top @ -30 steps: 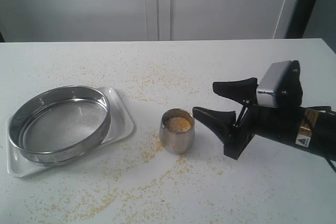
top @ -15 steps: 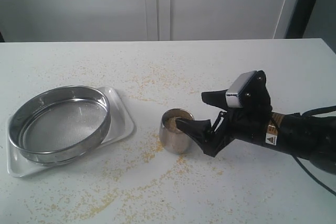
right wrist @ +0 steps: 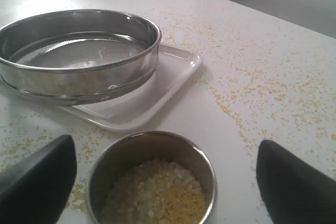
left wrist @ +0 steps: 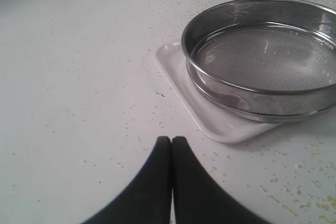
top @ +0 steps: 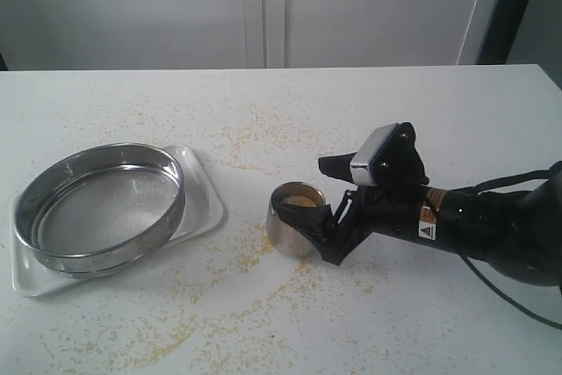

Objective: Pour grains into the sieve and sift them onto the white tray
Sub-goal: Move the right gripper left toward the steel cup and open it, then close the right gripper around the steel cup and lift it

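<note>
1. Left gripper (left wrist: 171, 140), black, curved fingers: seen in its wrist view only, tips pressed together with nothing between them, low over bare table short of the tray's corner.

2. White tray (top: 202, 195) (left wrist: 210, 121) (right wrist: 157, 90), shallow, rectangular, rounded corners, low rim: flat on the table at far left of the exterior view.

3. Sieve (top: 101, 208) (left wrist: 262, 61) (right wrist: 79, 51), wide, round, shiny steel rim, fine wire-mesh bottom: stands upright on the tray and covers most of it. No grain can be made out on the mesh.

4. Table (top: 395, 103), white: loose yellow granules (top: 176, 335) strewn across it, thickest toward the front and around the cup.

5. Small rounded steel cup (top: 283, 233) (right wrist: 152, 148): upright at centre, just right of the tray and apart from it.

6. Grains (top: 301, 201) (right wrist: 155, 192), fine golden-yellow mixed with paler coarse bits: a heap inside the cup, below its rim.

7. Right gripper (top: 300, 183) (right wrist: 164, 155), black: reaches in low from the right, jaws spread wide with one finger on each side of the cup, not closed on it. The wrist view shows space between each finger and the cup's wall.
</note>
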`<state>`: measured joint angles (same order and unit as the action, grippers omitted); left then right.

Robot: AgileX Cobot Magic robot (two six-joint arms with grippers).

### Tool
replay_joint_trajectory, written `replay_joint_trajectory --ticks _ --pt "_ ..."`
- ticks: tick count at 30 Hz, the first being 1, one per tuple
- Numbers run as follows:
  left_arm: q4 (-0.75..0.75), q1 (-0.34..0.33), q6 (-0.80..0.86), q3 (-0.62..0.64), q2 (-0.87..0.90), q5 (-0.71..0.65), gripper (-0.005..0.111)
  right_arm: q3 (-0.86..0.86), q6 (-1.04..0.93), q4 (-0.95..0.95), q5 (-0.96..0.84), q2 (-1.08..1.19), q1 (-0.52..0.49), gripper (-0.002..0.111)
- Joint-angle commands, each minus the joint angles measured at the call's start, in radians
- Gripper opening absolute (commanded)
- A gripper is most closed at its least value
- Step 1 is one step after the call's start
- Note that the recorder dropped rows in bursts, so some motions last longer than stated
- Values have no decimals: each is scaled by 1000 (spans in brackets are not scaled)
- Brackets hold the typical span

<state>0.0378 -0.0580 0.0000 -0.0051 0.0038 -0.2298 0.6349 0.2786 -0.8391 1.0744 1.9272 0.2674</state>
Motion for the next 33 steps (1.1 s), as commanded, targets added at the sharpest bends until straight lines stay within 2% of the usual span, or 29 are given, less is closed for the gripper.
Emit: replay_joint_trajectory --ticks 1,15,22,28,33 --pt "10 0 0 5 -4 1 1 23 -21 26 -28 3 4 86" --pt "10 0 0 5 -4 1 1 52 -23 39 -40 77 4 86" --pt "10 0 0 5 -4 1 1 59 -23 47 -38 94 4 92" --pt "10 0 0 5 -4 1 1 61 -9 20 74 94 4 92" --pt "10 0 0 5 -4 1 1 62 -5 20 76 76 4 92"
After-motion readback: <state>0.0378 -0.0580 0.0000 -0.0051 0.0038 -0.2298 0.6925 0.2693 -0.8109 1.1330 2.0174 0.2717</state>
